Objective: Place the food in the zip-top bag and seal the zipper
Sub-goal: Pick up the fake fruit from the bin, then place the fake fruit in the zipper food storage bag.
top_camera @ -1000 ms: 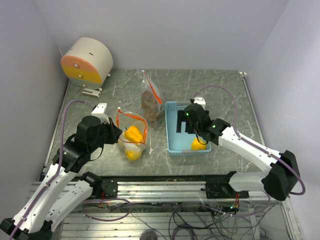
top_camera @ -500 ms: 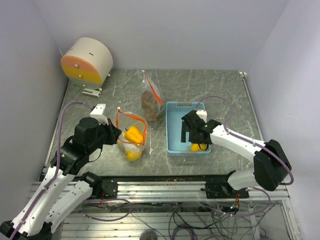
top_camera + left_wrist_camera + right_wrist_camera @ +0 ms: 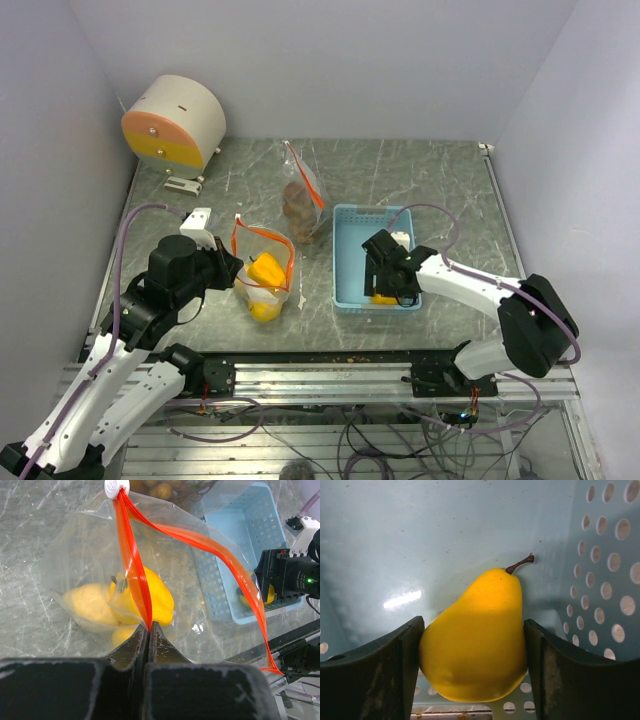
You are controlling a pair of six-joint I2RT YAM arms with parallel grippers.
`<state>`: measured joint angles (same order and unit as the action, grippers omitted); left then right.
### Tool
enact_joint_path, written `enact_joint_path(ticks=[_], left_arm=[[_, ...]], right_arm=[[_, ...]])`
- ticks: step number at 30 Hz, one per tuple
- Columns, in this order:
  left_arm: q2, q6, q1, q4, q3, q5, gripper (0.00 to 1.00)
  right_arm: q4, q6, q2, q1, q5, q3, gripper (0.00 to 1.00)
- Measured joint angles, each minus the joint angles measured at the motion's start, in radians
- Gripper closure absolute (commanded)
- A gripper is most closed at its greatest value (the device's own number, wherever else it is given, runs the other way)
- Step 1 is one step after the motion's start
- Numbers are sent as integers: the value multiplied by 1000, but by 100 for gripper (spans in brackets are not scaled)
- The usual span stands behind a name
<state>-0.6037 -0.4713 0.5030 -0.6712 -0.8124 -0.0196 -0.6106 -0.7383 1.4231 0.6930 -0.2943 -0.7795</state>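
Zip-top bag (image 3: 70, 545) stands open with yellow fruit (image 3: 152, 597) inside, the left gripper (image 3: 149, 629) pinched tight on its orange zipper strip (image 3: 132, 555). In the blue tray (image 3: 345, 255), the right gripper (image 3: 475, 647) clasps a yellow pear (image 3: 475, 625) between both fingers.

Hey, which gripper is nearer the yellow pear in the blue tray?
Right. The right gripper straddles the yellow pear in the blue tray, fingers against both sides; the left gripper is away at the bag, pinching its orange zipper.
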Motion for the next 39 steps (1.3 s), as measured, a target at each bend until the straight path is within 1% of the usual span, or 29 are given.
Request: enact_joint_path(ticks=[3, 4, 5, 10, 13, 16, 18, 20, 23, 27, 29, 34, 38, 39], left_arm=[[0, 0, 0, 0, 0, 0, 93], [0, -1, 0, 0, 0, 0, 93], [0, -1, 0, 0, 0, 0, 93], [-1, -1, 0, 0, 0, -1, 93], [-7, -1, 0, 0, 0, -1, 93], [-18, -1, 0, 0, 0, -1, 93], [-24, -1, 0, 0, 0, -1, 93], [-28, -1, 0, 0, 0, -2, 93], [-32, -1, 0, 0, 0, -2, 93], [-33, -1, 0, 0, 0, -2, 93], [-33, -2, 0, 0, 0, -2, 93], [-35, -7, 0, 0, 0, -2, 93], [-42, -6, 0, -6, -12, -2, 93], [-43, -6, 0, -7, -15, -2, 93]], right_arm=[[21, 6, -15, 0, 24, 5, 58], [27, 7, -19, 0, 31, 6, 62], [35, 12, -24, 0, 37, 6, 64], [44, 37, -48, 0, 40, -20, 67], [42, 70, -99, 0, 37, -80, 70], [74, 107, -191, 2, 76, -133, 70], [120, 129, -261, 7, 131, -160, 70], [188, 147, -317, 24, 207, -184, 70], [299, 166, -336, 83, 327, -224, 70], [433, 209, -262, 216, 437, -330, 70], [501, 223, -214, 256, 486, -374, 69], [652, 223, -103, 267, 557, -406, 67], [699, 222, 3, 266, 586, -425, 60], [705, 221, 29, 266, 594, -429, 55]])
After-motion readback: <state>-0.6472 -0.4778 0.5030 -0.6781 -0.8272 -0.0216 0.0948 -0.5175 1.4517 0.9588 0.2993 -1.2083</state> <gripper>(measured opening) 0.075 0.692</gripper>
